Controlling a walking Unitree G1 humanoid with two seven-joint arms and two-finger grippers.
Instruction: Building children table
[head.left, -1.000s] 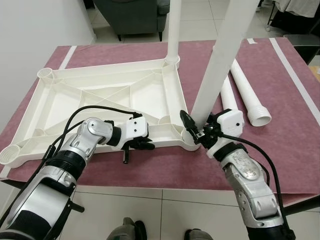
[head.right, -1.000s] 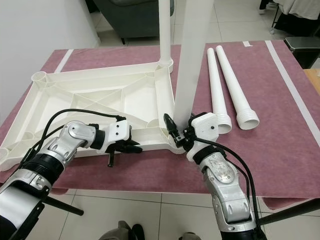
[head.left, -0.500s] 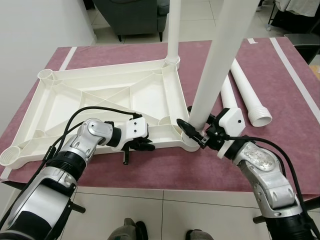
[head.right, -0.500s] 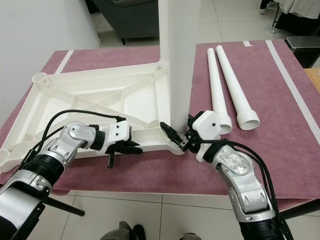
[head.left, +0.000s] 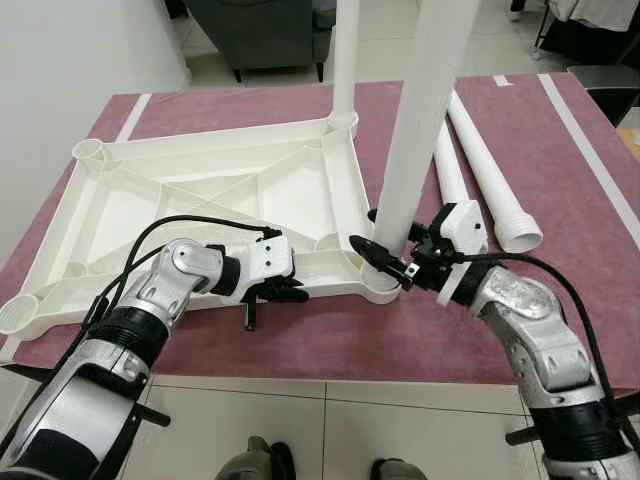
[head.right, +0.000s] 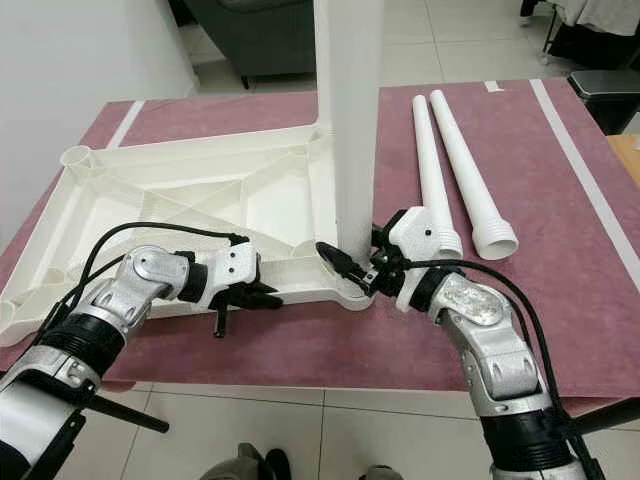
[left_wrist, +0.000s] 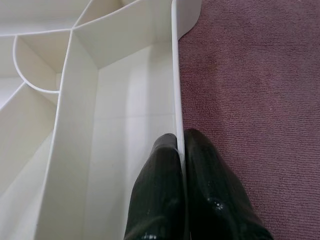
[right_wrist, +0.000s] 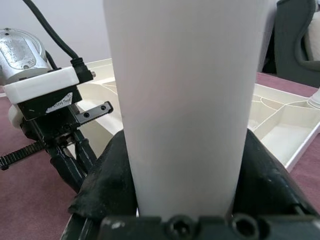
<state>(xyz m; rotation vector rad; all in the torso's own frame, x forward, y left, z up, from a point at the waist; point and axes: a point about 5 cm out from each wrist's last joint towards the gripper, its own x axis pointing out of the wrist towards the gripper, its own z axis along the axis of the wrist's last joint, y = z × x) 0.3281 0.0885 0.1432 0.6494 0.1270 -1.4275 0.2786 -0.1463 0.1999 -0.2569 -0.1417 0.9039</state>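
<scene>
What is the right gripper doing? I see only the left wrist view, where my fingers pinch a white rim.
Observer: The right gripper is shut on a white table leg standing at the near right corner of the upturned tabletop.
Operator: Are other legs fitted?
Observer: One fitted leg stands in the far right corner.
Operator: And the remaining ones?
Observer: Two loose legs lie on the maroon mat, right of the tabletop.

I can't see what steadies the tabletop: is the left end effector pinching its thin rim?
Yes. In the left wrist view the left end effector has one black finger on each side of the tabletop's thin white rim.
</scene>
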